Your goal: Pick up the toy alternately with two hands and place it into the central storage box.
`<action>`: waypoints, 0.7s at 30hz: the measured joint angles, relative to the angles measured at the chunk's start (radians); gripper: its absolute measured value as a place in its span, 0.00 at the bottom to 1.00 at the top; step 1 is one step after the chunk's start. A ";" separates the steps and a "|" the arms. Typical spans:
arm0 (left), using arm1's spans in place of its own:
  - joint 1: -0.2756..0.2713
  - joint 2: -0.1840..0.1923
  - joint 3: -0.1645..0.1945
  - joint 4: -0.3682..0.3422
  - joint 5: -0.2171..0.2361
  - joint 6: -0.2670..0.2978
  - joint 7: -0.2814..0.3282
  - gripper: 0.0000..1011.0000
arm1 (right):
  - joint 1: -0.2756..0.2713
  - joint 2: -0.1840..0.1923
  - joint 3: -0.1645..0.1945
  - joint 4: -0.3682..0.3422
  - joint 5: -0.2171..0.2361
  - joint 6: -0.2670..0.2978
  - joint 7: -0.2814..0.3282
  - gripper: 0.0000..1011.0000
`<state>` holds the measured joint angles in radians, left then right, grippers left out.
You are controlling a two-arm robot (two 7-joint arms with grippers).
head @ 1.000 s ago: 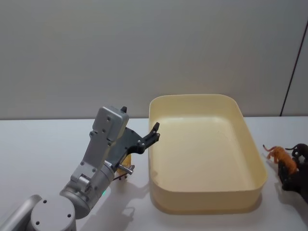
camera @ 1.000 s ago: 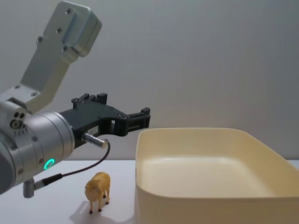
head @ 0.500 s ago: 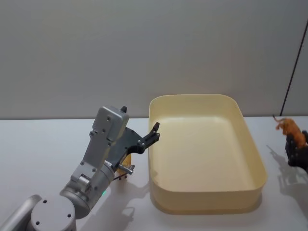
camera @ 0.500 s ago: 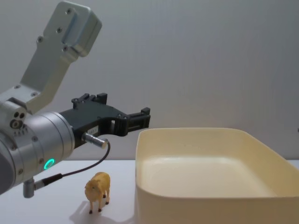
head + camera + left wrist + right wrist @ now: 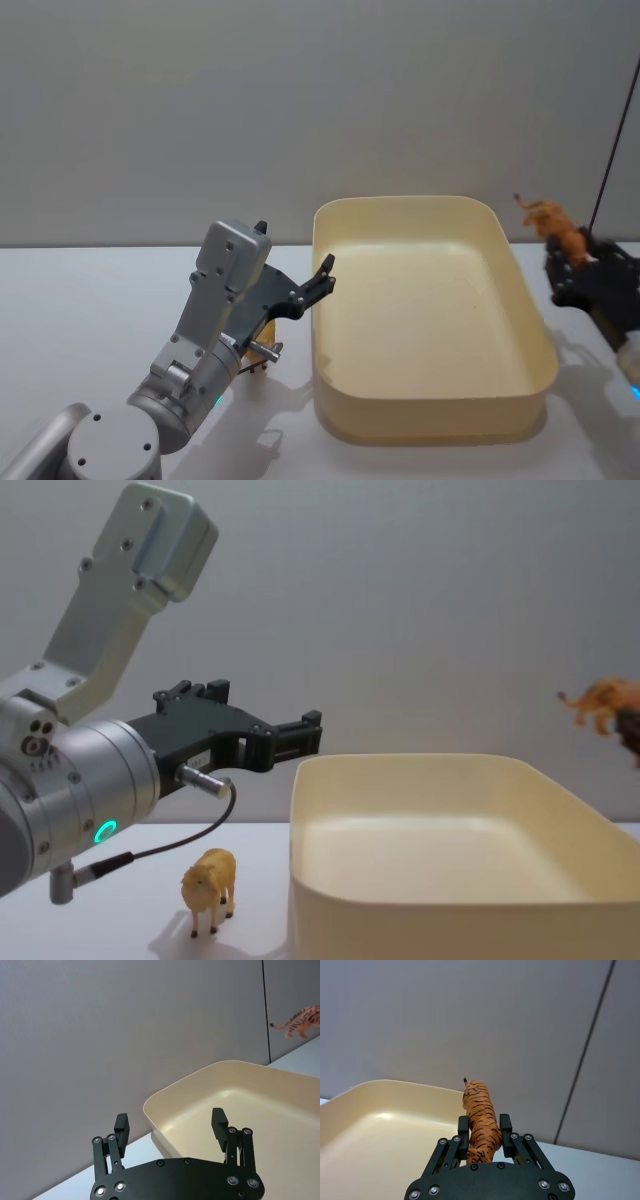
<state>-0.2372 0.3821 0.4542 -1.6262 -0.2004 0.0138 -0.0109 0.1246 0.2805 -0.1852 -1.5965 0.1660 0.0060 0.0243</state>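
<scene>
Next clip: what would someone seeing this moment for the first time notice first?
The orange striped tiger toy stands out, clamped in the right gripper and raised in the air by the right side of the big cream storage box. On the left, the open left gripper hovers near the box's left rim, above a small yellow toy animal standing on the table.

Tiger toy (image 5: 480, 1110) aloft, beside cream storage box (image 5: 430, 415)
</scene>
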 joint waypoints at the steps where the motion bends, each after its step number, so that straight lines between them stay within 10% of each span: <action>1: 0.000 0.000 0.000 0.000 0.000 0.000 0.000 0.99 | 0.000 0.000 0.000 0.000 0.000 0.000 0.000 0.34; 9: 0.000 0.000 0.000 0.000 0.000 0.000 0.000 0.99 | 0.085 -0.071 -0.048 0.084 -0.044 0.036 0.071 0.36; 21: 0.000 0.000 0.000 0.000 0.000 0.000 0.000 0.99 | 0.146 -0.120 -0.078 0.149 -0.074 0.059 0.117 0.75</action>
<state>-0.2372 0.3821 0.4542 -1.6262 -0.2005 0.0138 -0.0109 0.2704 0.1604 -0.2631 -1.4475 0.0918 0.0650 0.1416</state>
